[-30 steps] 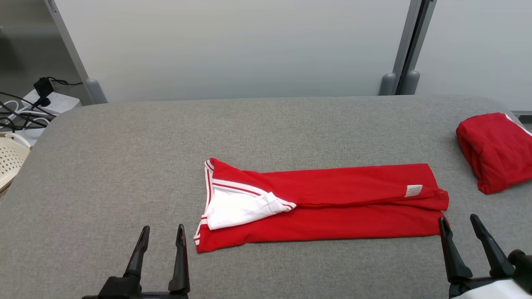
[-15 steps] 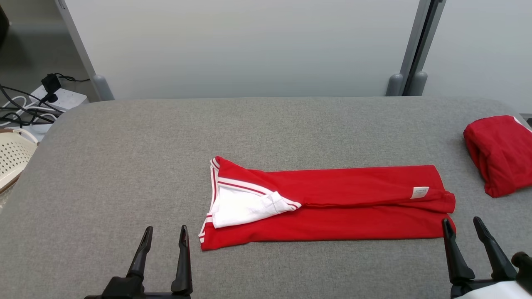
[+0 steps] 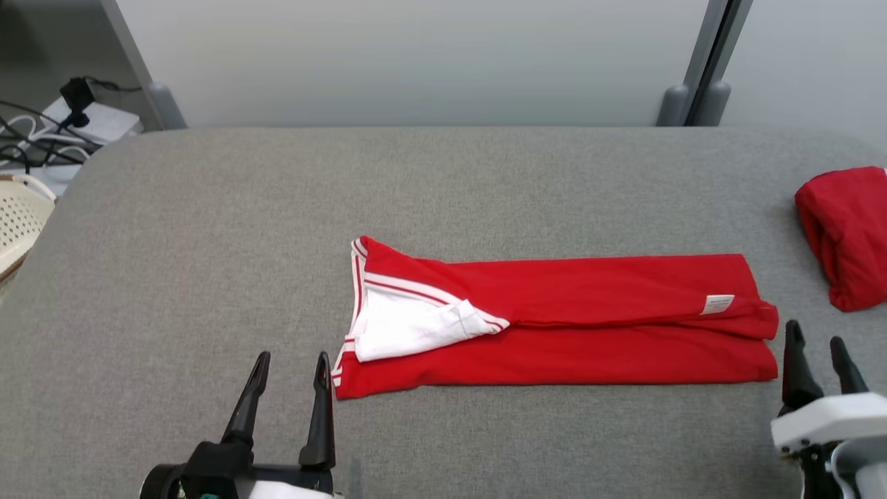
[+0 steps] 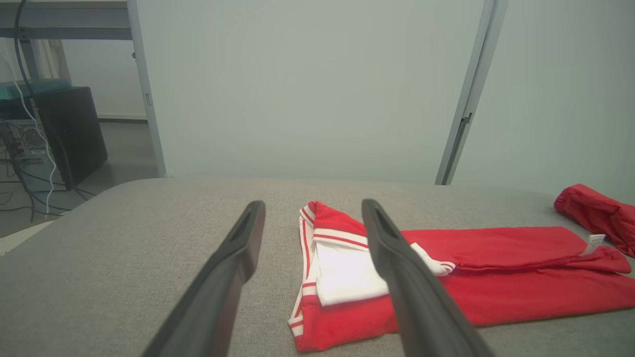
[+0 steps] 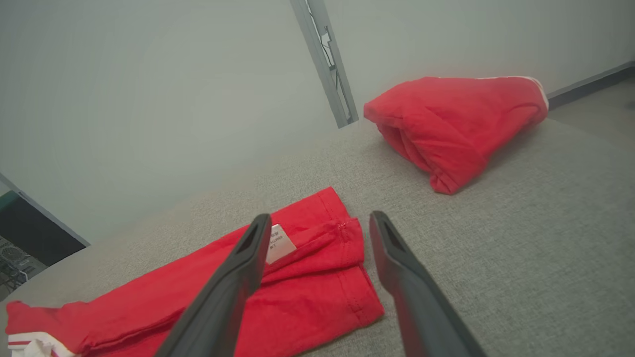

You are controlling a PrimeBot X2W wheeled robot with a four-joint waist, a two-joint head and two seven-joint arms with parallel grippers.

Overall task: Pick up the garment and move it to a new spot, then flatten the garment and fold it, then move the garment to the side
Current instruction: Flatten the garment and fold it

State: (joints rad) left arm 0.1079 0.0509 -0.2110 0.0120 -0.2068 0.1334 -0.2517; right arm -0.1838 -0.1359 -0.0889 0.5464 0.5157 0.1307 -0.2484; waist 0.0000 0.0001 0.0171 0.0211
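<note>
Between your two grippers, on the grey padded table [image 3: 208, 242], the red garment [image 3: 589, 319] lies folded lengthwise into one long strip running from side to side. Its neck end points toward your left gripper [image 3: 293, 355], and there the white inner panel [image 3: 409, 329] with its red-and-white striped trim is turned up into sight. The near corner of that end sits just to the right of the left gripper's right fingertip, close to it but apart. This gripper's fingers are spread wide with bare table between them, and it holds nothing. In the left wrist view the right finger crosses in front of the white panel. At the other end, your right gripper [image 3: 814, 333] stands just beside the hem, with the hem's corners a little to the left of its left finger. Its fingers are also spread and empty. In the right wrist view the hem corner shows in the gap between them, and the small white label [image 3: 718, 304] peeks out beside the left finger. Beyond that gripper and to its right, well apart from the strip, a second red garment [image 3: 845, 229] rests as a folded bundle. Far to the left of your left gripper, a pale perforated basket [image 3: 17, 222] sits off the table's edge, with a power strip [image 3: 97, 118] and cables beyond it.
</note>
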